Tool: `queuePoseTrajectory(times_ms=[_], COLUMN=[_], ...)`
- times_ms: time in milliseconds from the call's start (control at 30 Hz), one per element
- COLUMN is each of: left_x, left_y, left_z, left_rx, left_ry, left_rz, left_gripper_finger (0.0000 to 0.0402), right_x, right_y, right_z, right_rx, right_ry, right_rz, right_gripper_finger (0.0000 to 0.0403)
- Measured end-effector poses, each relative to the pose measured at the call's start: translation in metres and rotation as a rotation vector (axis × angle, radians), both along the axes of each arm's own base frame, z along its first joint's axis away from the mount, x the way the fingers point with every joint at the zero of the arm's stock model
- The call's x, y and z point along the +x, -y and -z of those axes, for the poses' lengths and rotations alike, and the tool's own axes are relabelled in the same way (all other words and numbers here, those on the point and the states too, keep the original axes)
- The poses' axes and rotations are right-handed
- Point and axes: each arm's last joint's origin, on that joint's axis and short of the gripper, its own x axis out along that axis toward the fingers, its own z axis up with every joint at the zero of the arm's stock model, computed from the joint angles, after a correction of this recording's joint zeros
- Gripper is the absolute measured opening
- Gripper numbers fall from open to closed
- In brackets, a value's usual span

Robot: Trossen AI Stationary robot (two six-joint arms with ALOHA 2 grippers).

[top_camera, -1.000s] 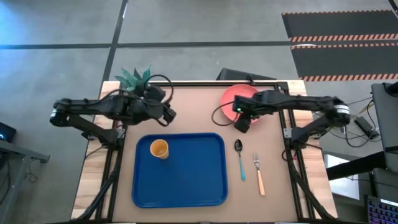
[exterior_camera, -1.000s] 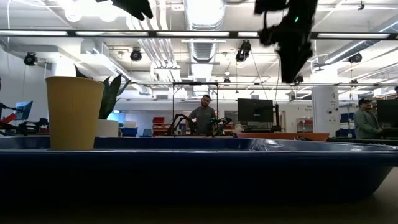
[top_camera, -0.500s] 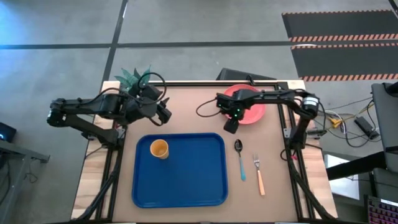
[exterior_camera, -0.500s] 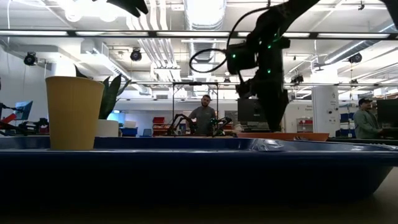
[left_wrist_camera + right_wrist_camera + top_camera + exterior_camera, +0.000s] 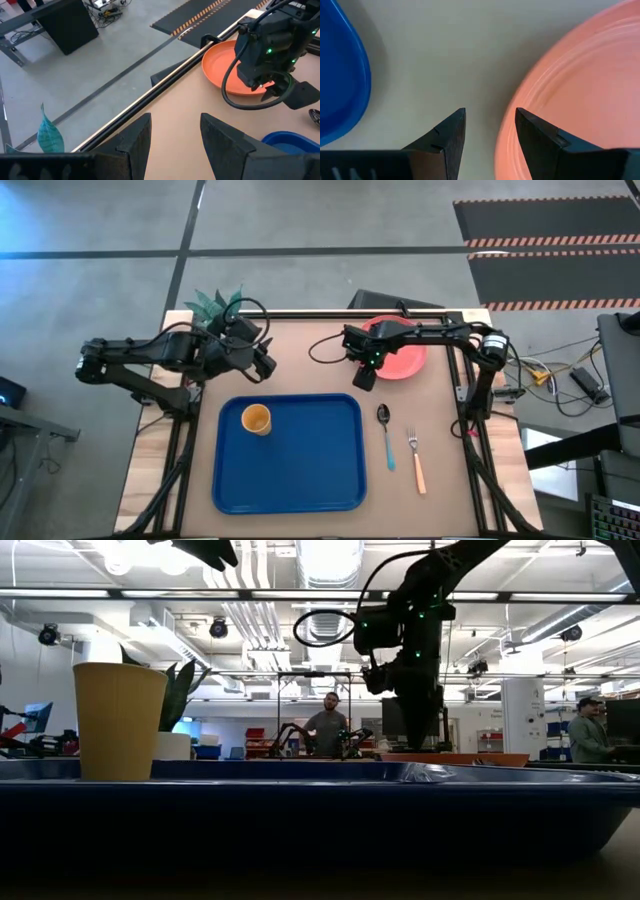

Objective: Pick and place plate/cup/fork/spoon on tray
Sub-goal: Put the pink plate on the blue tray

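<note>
1. Fingers of my right gripper (image 5: 487, 131) stand apart, straddling the near edge of the round, flat coral-pink plate (image 5: 580, 95): one finger (image 5: 540, 137) lies over the plate's rim, the other over bare table beside it. Nothing is clamped between them.
2. Seen from above, my right gripper (image 5: 362, 376) hangs at the plate's (image 5: 400, 350) left edge, at the back right of the brown table (image 5: 300, 355).
3. My left gripper (image 5: 172, 137) waits with its fingers apart and empty, above the table's back left part, near the green plant (image 5: 215, 305) at that corner.
4. A large blue rectangular plastic tray (image 5: 288, 480) with rounded corners and a raised rim lies at the table's front centre, well apart from the plate.
5. A small orange-yellow round cup (image 5: 256, 419) stands upright inside the tray, near its back left corner.
6. A small spoon (image 5: 385, 435) with a dark metal bowl and light blue handle lies on the table just to the right of the tray.
7. A small fork (image 5: 415, 460) with silver tines and a pale orange-pink handle lies beside the spoon, farther right, roughly parallel to it.
8. From table height, people (image 5: 325, 730) stand in the room beyond.
</note>
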Motion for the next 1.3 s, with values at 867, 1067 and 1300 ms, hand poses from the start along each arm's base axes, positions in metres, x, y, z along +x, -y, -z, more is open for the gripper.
queuePoseTrajectory(times_ms=[867, 1067, 1300], left_x=[0.001, 0.001, -0.001], left_y=[0.001, 0.001, 0.0], left_z=[0.0, 0.0, 0.0], left_rx=[-0.029, -0.029, 0.002], left_ry=[0.001, 0.002, -0.001], left_rz=[0.028, 0.028, 0.003], left_gripper_finger=[0.0154, 0.0154, 0.0154], right_x=[0.007, 0.005, -0.002], right_y=[0.007, 0.005, -0.02], right_z=[0.032, 0.015, -0.046], right_rx=[-0.114, -0.107, -0.093], right_ry=[-0.112, -0.053, 0.154], right_rz=[0.007, 0.034, 0.031], right_gripper_finger=[0.0025, 0.001, 0.0007])
